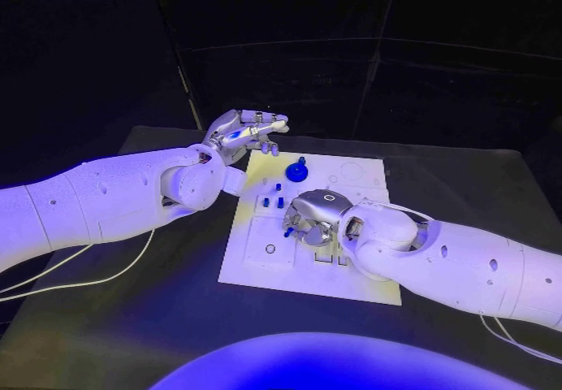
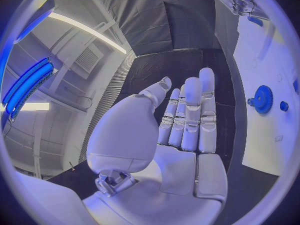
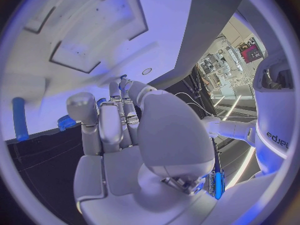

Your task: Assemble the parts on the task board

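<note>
At the middle of the black counter we see the flat white rectangular task board, and on its far half lies a round blue gear-like part with small blue pegs standing just nearer the robot. From the left wrist the same toothed blue disc shows on the white plate, with a small blue stud just beside it.

Over the board's middle our right robot hand hovers palm down, its silver fingers curled inward toward the board; whether they pinch anything we cannot tell. From its wrist a blue cylindrical peg and a small blue piece show at the board's edge beside those fingers.

Our left robot hand is raised beyond the board's far left corner, fingers straight, side by side and holding nothing, thumb apart.
</note>
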You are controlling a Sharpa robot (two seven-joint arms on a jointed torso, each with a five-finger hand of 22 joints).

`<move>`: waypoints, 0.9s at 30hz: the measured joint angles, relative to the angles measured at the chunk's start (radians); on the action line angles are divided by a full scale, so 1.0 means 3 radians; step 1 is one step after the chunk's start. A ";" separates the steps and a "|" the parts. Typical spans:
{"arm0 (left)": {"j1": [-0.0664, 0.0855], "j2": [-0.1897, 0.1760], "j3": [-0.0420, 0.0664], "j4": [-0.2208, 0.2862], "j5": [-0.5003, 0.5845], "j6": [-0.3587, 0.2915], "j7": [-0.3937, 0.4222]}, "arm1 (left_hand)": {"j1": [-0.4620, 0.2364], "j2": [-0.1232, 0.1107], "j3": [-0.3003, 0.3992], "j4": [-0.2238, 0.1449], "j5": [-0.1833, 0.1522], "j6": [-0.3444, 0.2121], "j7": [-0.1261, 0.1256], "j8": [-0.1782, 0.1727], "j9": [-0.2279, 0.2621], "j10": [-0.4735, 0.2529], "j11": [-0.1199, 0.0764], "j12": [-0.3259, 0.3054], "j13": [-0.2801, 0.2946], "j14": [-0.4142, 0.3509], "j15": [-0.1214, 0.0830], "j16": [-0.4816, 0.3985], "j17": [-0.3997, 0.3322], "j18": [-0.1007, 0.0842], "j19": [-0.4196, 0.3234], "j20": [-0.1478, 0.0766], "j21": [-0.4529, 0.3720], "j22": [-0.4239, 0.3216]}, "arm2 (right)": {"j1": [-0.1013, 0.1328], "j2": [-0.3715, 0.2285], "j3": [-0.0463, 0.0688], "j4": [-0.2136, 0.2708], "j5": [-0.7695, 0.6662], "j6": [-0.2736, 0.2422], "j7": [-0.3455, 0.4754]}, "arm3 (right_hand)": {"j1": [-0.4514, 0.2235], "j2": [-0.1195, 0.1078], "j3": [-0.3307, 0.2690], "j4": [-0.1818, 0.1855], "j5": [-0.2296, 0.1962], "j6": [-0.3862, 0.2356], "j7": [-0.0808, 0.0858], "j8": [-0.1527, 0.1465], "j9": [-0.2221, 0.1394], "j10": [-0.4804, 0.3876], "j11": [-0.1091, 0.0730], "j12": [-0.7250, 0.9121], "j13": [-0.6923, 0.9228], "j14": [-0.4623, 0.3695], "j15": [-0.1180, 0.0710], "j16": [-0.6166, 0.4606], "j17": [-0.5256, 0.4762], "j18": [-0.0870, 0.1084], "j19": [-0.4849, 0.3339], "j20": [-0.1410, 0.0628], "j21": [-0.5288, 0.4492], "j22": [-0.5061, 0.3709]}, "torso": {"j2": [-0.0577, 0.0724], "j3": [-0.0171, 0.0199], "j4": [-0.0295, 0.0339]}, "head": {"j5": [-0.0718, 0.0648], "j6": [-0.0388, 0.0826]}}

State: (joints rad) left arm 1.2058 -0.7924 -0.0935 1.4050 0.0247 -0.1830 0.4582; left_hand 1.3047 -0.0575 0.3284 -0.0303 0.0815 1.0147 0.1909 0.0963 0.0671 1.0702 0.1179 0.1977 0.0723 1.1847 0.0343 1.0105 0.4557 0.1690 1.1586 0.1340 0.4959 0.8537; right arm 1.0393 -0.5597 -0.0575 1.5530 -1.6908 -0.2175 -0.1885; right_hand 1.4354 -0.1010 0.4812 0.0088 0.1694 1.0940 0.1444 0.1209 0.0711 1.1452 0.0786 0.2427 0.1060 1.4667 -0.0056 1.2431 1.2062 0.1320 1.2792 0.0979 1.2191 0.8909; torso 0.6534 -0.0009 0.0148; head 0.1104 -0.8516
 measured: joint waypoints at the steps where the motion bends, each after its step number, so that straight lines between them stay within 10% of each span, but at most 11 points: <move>1: 0.0000 0.0000 0.0000 0.0001 0.0000 0.0001 -0.0001 | 0.0000 0.0000 0.0000 0.0000 0.0000 0.0000 0.0000 0.0000 0.0000 0.0000 0.0000 0.0000 0.0000 0.0000 0.0000 0.0000 0.0000 0.0000 0.0000 0.0000 0.0000 0.0000 | 0.0000 0.0006 0.0001 -0.0007 -0.0005 0.0003 -0.0003 | 0.0000 0.0000 0.0000 0.0000 0.0001 0.0000 0.0000 -0.0001 0.0000 0.0000 0.0000 0.0000 0.0000 0.0000 0.0000 0.0000 0.0000 0.0000 0.0000 0.0000 0.0000 0.0000 | 0.0000 0.0001 0.0000 | -0.0002 0.0000; 27: 0.0001 -0.0003 0.0000 0.0007 0.0000 0.0036 -0.0035 | 0.0000 0.0000 0.0000 0.0000 0.0000 -0.0025 0.0000 0.0000 0.0000 0.0000 0.0000 0.0000 0.0000 -0.0012 0.0012 0.0000 -0.0004 0.0000 0.0000 0.0000 0.0000 -0.0003 | -0.0003 0.0079 -0.0004 -0.0028 -0.0047 0.0072 -0.0011 | -0.0052 -0.0008 -0.0038 0.0002 0.0009 0.0007 0.0007 -0.0008 0.0001 0.0000 0.0000 0.0000 -0.0003 0.0000 0.0000 0.0000 -0.0022 0.0000 0.0000 0.0000 0.0000 0.0000 | -0.0006 -0.0002 0.0003 | -0.0013 0.0005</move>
State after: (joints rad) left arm 1.2062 -0.7933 -0.0935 1.4071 0.0248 -0.1723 0.4477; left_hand 1.3047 -0.0575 0.3284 -0.0303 0.0815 1.0073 0.1909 0.0963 0.0671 1.0702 0.1180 0.1977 0.0723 1.1811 0.0379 1.0105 0.4547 0.1690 1.1586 0.1339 0.4959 0.8528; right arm 1.0385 -0.5360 -0.0587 1.5446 -1.7047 -0.1959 -0.1919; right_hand 1.4198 -0.1035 0.4697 0.0093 0.1721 1.0961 0.1464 0.1186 0.0714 1.1452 0.0787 0.2428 0.1052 1.4667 -0.0055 1.2431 1.1995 0.1321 1.2793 0.0979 1.2191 0.8910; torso 0.6517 -0.0014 0.0155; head 0.1066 -0.8500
